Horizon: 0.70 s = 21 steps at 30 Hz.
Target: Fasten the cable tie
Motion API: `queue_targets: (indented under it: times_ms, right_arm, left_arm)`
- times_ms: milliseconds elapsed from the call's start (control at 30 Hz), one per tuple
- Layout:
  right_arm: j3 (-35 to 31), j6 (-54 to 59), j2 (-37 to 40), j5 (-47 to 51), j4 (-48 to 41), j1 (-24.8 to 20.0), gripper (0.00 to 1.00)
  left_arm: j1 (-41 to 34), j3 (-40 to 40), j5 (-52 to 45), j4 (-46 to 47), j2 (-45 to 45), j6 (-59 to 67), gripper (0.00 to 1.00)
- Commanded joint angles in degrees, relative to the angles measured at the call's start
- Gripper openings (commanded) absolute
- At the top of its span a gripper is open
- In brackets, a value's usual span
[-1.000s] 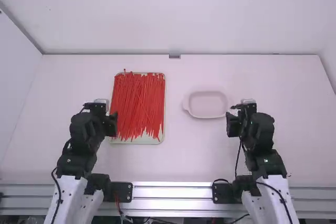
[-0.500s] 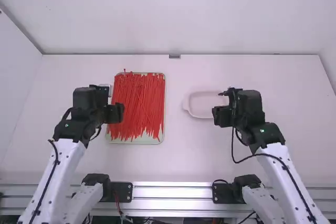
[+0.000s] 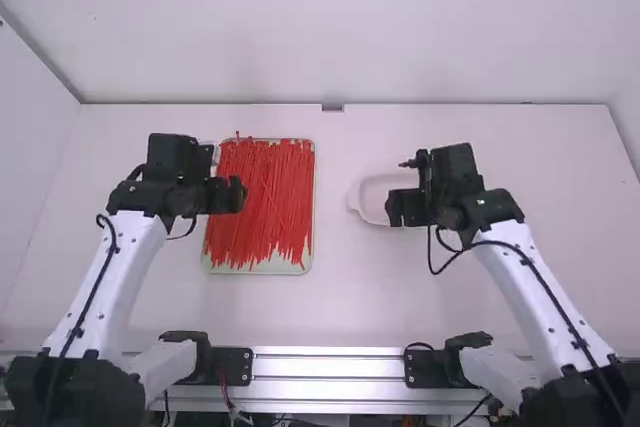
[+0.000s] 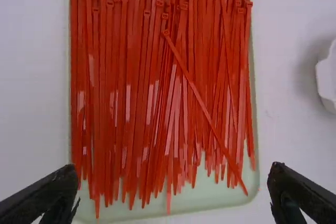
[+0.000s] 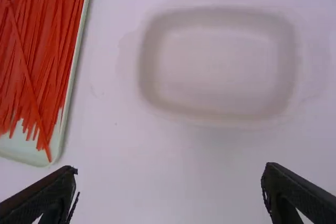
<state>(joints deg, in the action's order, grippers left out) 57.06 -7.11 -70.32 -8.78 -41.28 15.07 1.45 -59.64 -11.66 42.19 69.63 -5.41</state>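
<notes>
**Approach Phase: Both Arms Extending Toward the Work Area**

Since the earlier frames, both arms have been extending away from their bases. The left gripper (image 3: 225, 197) is now hanging over the left edge of the pale green rectangular tray (image 3: 300, 265). The right gripper (image 3: 400, 209) is hanging well to the right of that tray, over the near rim of the shallow white oval dish (image 5: 218, 61). Both pincers are released, with jaws spread wide and gripping nothing.

The heap of red-orange plastic cable ties (image 4: 136, 98) is lying lengthwise on the tray, and one diagonal tie (image 4: 202, 114) is crossing the top of it. No tie is being lifted yet, so the step in hand appears to be the approach before the first pick. The next move calls for the left gripper to descend and close on a single tie. The diagonal tie looks easiest to isolate.

In the high view, the left gripper is covering part of the tray's left edge, and the right gripper is covering part of the dish. The ties' locking heads are visible in the left wrist view.
</notes>
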Motion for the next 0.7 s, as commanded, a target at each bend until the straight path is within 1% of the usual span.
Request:
queue_targets:
  times_ms: [0,200,400,600,667]
  right_arm:
    - [2.74,0.01,-1.38,-1.52,-0.68,1.42,0.96]
    - [4.02,-0.19,-1.94,-1.5,-1.36,3.82,0.98]
    - [4.07,-0.59,0.15,-1.88,-2.1,3.98,0.98]
    - [4.04,-0.59,4.44,-1.88,-2.97,4.0,0.98]
    - [4.04,-0.61,5.75,-1.88,-2.95,4.02,0.98]
  left_arm:
    - [0.77,-2.43,-1.03,0.07,1.31,-0.58,0.96]
    - [0.81,-4.01,-1.38,-2.64,3.12,-0.73,0.99]
    - [0.76,-6.19,-0.79,-4.74,3.98,-0.28,0.99]
    - [0.79,-13.46,-0.74,-3.85,10.47,0.98,0.99]
    - [0.81,-16.63,-0.81,-3.61,13.97,0.96,0.99]
